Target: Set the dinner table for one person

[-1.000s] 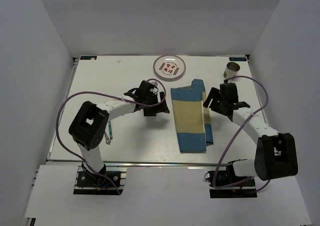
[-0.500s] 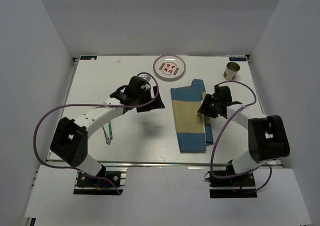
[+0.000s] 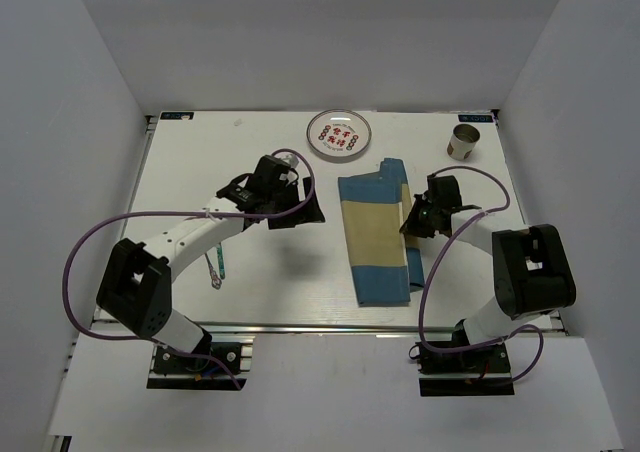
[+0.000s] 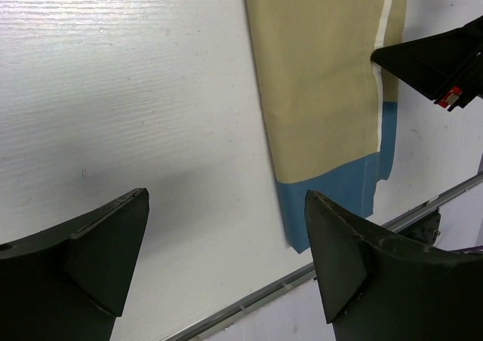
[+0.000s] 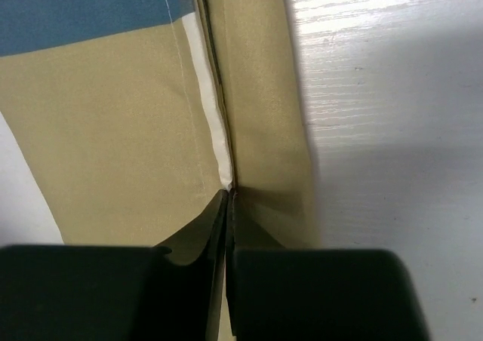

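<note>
Right gripper [image 5: 228,192] edges onto blue-and-tan placemat [image 3: 375,234] fold at 3 o'clock and clamps it; I see left gripper [image 4: 226,198] spread wide. Risk: shallow pinch slips when pulled.

the dinner table [image 3: 270,272] is a large, flat, white rectangular top, lying level and seen from above. up close, its painted surface shows fine straight grain lines and a few small dark specks. a metal rail [image 3: 300,324] runs along its front edge, and pale walls [image 3: 100,62] close it in on 3 sides.
</note>
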